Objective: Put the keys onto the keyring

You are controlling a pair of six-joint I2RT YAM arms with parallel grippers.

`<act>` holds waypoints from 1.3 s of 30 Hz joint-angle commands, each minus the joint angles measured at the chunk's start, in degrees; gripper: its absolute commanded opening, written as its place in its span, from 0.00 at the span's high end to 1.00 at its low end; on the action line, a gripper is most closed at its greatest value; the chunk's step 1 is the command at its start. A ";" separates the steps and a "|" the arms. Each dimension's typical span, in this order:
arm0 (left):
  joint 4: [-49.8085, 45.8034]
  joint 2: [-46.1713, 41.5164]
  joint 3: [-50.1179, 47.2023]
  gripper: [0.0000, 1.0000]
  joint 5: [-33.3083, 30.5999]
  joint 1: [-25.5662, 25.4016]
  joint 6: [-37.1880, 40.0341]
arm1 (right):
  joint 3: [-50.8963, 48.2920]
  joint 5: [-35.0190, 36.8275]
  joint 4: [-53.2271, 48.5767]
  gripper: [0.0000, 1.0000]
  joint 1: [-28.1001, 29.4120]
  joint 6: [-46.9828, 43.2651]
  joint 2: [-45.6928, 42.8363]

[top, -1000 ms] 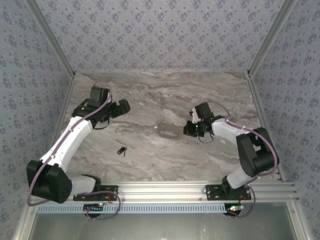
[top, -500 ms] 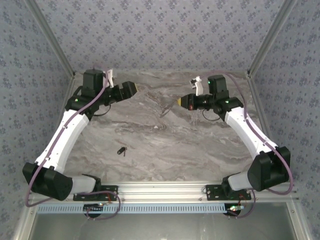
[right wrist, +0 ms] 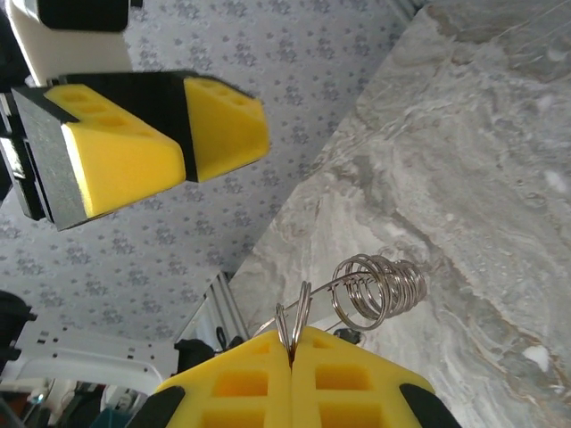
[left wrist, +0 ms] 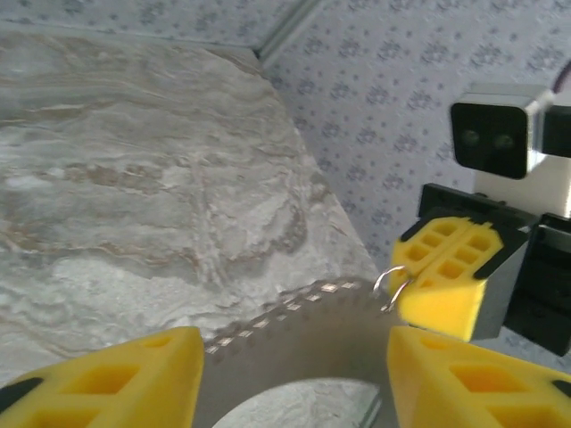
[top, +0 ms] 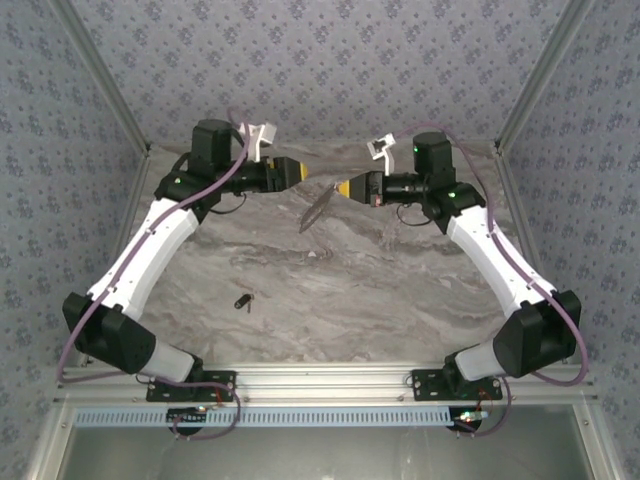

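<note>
While the right pincer (top: 343, 188) is clenched on one end of the keyring (top: 318, 208), the grey loop hangs slanting from its yellow fingertips above the far part of the table (top: 380, 290). Facing it, the left pincer (top: 300, 172) hovers just beside the loop, released, fingers apart. Well apart from both, the small dark key (top: 243, 300) lies on the table, nearer the arm bases.

The keyring (left wrist: 294, 339) is blurred and cut off at the left wrist view's bottom edge; the key (top: 243, 300) is too small for detail from above.
</note>
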 commanded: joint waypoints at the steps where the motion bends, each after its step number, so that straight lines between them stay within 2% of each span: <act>1: 1.46 0.99 3.35 0.49 5.00 -0.89 1.96 | 2.33 -1.43 0.71 1.00 1.29 0.83 0.12; 7: 1.42 1.86 3.38 0.59 7.48 -2.39 2.87 | 2.61 -0.58 0.96 1.00 2.52 1.16 0.73; 15: 2.64 1.17 0.96 0.65 9.05 -3.63 2.71 | 1.95 1.38 2.30 1.00 3.15 2.29 0.82; 39: 5.66 0.07 -1.79 0.73 10.84 -5.64 1.76 | 2.08 1.11 5.81 1.00 5.35 5.40 1.15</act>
